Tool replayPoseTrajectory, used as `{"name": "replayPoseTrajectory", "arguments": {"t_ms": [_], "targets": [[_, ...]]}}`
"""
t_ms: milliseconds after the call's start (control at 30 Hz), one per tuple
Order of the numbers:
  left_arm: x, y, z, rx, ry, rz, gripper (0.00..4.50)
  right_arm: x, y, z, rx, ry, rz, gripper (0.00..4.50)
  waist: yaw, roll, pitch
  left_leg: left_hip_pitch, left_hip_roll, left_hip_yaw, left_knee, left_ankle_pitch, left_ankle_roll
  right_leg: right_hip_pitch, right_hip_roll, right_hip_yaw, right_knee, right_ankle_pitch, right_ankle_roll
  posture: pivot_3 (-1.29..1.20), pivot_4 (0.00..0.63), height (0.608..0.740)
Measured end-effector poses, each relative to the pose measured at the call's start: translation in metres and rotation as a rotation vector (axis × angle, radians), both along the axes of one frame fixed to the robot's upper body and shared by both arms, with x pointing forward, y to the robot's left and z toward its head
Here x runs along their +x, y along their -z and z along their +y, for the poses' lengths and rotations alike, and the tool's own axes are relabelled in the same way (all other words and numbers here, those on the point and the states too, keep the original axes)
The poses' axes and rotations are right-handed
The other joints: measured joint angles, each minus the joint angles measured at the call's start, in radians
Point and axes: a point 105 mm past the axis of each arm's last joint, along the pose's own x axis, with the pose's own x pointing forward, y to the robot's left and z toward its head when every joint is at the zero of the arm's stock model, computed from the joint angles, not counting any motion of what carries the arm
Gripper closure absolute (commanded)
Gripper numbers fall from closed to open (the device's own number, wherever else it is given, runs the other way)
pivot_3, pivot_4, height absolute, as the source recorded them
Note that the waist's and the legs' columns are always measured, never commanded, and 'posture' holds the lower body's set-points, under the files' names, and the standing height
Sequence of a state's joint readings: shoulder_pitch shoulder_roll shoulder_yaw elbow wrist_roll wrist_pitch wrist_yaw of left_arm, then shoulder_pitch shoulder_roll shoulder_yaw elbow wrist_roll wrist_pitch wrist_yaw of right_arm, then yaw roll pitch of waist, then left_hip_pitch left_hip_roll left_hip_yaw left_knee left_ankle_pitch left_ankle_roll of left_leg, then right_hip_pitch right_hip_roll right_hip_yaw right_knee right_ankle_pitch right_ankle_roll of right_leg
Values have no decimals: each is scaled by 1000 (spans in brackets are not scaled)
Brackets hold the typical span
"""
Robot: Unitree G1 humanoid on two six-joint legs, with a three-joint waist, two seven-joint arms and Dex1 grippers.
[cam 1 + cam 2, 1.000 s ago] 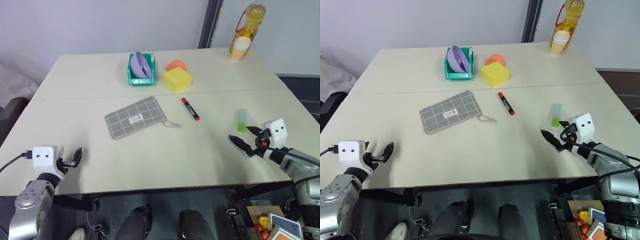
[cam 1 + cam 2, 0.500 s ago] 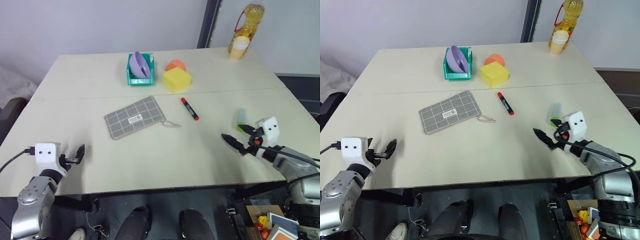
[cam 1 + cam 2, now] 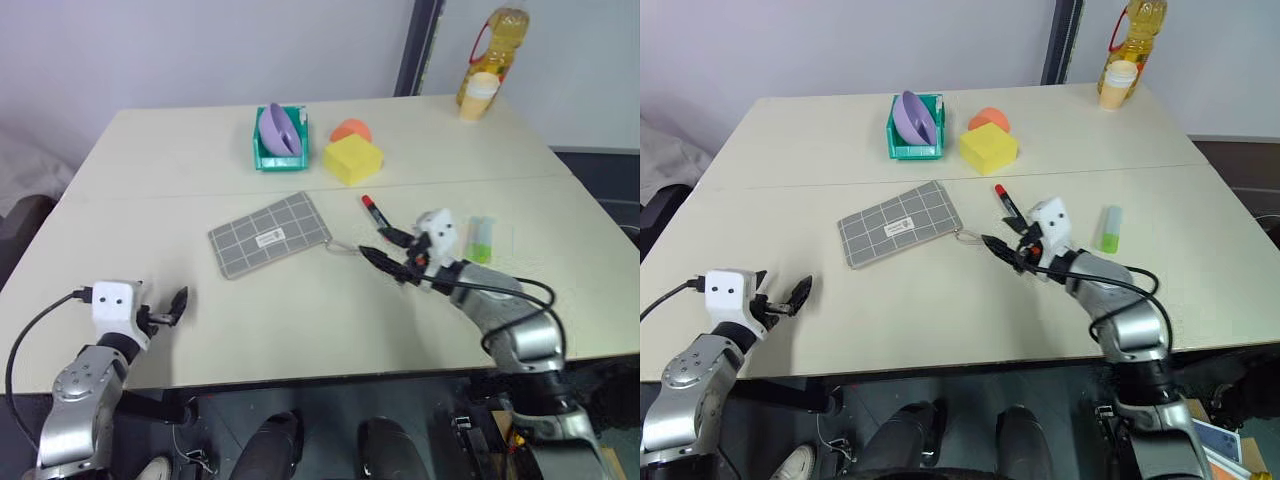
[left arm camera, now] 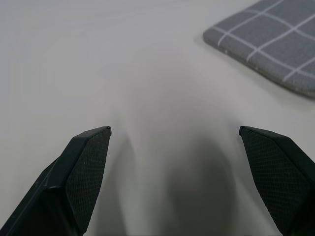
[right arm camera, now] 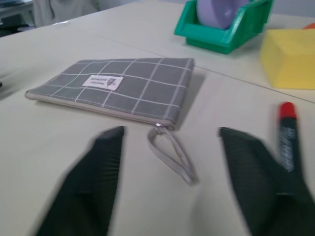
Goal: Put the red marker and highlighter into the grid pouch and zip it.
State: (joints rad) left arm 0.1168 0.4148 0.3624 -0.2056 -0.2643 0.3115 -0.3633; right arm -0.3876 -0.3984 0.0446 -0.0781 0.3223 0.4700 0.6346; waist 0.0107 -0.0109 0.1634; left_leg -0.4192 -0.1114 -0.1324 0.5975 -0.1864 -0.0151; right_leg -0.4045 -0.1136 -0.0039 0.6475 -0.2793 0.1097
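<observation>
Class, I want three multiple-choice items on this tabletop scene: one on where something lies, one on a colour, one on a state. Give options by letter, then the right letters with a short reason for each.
1. Where does the highlighter lie?
A. inside the green bin
B. on the bare table, on the far side of the right gripper from the pouch
C. on top of the grid pouch

2. What colour is the bin holding the purple bowl?
A. green
B. yellow
C. orange

3. What state is the left gripper in?
A. shut on the red marker
B. shut on nothing
C. open, holding nothing

Answers: 1 B, it lies alone on the table, with the right gripper between it and the grid pouch. 2 A, its walls are green. 3 C, the left wrist view shows its fingers wide apart over bare tabletop.
</observation>
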Motion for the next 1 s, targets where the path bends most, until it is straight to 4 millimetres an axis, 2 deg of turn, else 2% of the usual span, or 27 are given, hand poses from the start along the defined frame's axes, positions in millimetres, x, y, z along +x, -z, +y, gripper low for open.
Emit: {"name": "replayPoseTrajectory", "arguments": {"t_ms": [100,233,300,367,433,567,733,833,1000], "targets": [[1,1,-1,25,11,7,0,13,9,14,-25,14,21,4436,-1,0,0,0,0,0,0,0,0,-1,1,0,0,1,3,0,150,740],[2,2,-5,51,34,12,0,21,13,35,-60,-8,21,4436,-3,0,0,0,0,0,-1,0,0,-1,1,0,1,2,3,0,150,740],[3,6,4,185,72,48,0,50,15,71,-83,35,46,4436,-26,0,0,1,1,0,-2,1,-2,-3,3,1,2,4,0,0,150,740],[7,2,2,240,106,30,0,56,13,96,-88,21,51,4436,-30,0,0,3,4,-1,-2,2,-3,-3,9,1,2,4,-1,0,150,740],[9,3,3,282,133,37,0,64,19,109,-110,34,80,4436,-28,0,0,4,5,-2,-4,2,-3,-4,10,1,2,4,-2,0,150,740],[12,2,4,315,156,24,0,71,36,109,-110,74,165,4436,-23,1,0,4,4,-2,-4,2,-4,-4,10,1,2,5,-2,0,150,740],[19,1,6,391,200,7,0,77,35,106,-52,110,209,4436,-27,1,0,7,5,-3,-6,2,-4,-4,11,1,3,5,-2,0,150,740],[31,-4,6,516,264,-22,0,78,36,106,-36,115,222,4436,-26,1,1,9,5,-3,-6,2,-4,-3,11,1,4,6,-3,0,150,740],[52,-9,-8,697,411,-109,0,77,36,107,-17,110,234,4436,-25,2,1,9,4,-3,-6,2,-4,-3,11,2,4,6,-3,0,150,740]]}}
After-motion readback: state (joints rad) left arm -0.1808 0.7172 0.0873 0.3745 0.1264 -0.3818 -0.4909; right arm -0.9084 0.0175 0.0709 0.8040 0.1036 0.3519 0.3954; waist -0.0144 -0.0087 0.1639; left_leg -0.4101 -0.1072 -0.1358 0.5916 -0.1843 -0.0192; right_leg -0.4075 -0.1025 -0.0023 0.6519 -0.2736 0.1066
